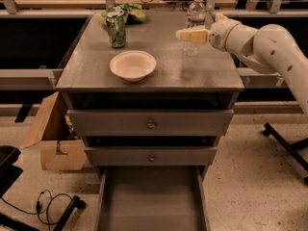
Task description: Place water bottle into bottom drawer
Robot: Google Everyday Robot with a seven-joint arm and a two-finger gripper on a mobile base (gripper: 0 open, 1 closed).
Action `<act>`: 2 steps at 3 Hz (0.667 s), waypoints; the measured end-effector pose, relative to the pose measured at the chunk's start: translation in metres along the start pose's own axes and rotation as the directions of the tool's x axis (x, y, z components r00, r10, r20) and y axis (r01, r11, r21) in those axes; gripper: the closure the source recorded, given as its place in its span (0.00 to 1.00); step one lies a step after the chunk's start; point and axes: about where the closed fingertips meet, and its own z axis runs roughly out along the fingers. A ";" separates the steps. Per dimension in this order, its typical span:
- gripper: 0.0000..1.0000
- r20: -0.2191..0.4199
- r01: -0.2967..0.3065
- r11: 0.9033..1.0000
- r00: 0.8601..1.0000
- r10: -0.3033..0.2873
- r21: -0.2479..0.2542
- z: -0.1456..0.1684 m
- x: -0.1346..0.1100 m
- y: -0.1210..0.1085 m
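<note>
The water bottle (195, 14) is clear ribbed plastic with a white cap and stands upright at the back right of the cabinet top (96, 66). My gripper (184, 34) reaches in from the right on a white arm. Its pale fingers (193, 35) point left and cross in front of the bottle's lower half. The bottom drawer (150, 198) is pulled open below, a long plain grey tray with nothing in it.
A green drink can (116, 27) stands at the back left with a green bag (129, 10) behind it. A white bowl (133, 64) sits mid-top. Two upper drawers with round knobs (151, 124) are slightly open. A cardboard box (54, 136) and cables (50, 205) lie on the floor left.
</note>
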 end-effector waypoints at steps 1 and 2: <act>0.14 0.016 -0.007 1.000 1.000 0.007 -0.004 0.018 0.002 0.000; 0.37 0.017 -0.007 1.000 1.000 0.008 -0.005 0.019 0.002 0.000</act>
